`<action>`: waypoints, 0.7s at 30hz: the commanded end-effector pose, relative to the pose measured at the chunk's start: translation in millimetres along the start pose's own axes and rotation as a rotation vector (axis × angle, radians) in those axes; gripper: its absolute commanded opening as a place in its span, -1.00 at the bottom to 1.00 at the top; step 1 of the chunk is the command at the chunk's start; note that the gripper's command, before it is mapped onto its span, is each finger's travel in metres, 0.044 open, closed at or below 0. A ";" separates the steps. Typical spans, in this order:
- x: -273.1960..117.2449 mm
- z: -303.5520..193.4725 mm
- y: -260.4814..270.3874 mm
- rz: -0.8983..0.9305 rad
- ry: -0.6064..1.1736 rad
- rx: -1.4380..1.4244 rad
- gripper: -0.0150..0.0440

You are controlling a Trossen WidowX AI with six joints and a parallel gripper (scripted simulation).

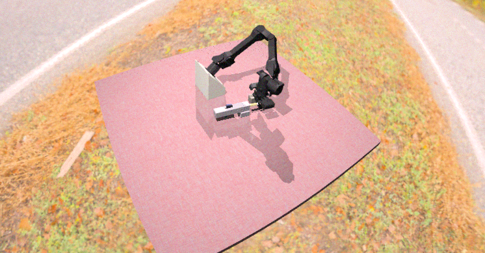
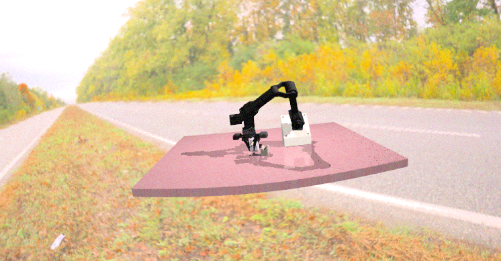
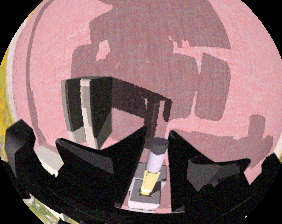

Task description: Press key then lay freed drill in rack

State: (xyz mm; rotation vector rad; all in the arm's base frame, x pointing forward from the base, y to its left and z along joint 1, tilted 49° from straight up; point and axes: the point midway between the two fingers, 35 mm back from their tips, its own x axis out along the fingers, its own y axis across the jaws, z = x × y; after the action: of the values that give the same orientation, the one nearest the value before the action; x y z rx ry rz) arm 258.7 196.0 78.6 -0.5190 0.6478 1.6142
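Gripper [image 1: 257, 102] [image 2: 252, 149] [image 3: 157, 132] points down at the right end of the pale housing, its 2 fingers partly apart. In the wrist view the drill [image 1: 254, 104] [image 3: 156, 156] lies between the 2 fingers, with a gap beside it at the left finger; I see no clamp on it.

From left to right in the top view, the white wedge-shaped mount [image 1: 207, 85] [image 2: 297, 137] comes first, toward the far side of the pink table [image 1: 162, 170] [image 2: 210, 175] [image 3: 47, 75]. The black arm [image 1: 242, 45] [image 2: 264, 100] rises from it, bends over at the top and drops to the gripper.

Nearer than the mount sits the long pale housing [image 1: 234, 108] [image 3: 143, 201], 1 dark blue piece [image 1: 229, 106] on its top. Whether that is the key, and whether it is down, I can't tell.

At the housing's right end the drill's yellow part sticks out; the wrist view also shows its lavender, dark-tipped end. So the drill is at the housing, out of the rack. Just to the far side of the drill stands the small grey slotted block [image 1: 251, 98] [image 2: 264, 150] [image 3: 101, 107], which looks like the rack.
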 end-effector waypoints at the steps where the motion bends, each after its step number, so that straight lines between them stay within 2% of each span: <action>1: 0.4 -0.7 0.1 0.001 0.000 -0.001 0.22; 10: 1.7 -4.6 -0.2 -0.006 -0.002 -0.005 1.00; 21: 3.3 -10.0 -0.3 -0.006 -0.002 -0.005 1.00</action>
State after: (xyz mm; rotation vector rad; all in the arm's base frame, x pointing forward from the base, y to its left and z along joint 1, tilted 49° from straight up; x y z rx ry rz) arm 258.6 192.5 71.5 -0.5228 0.6402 1.6090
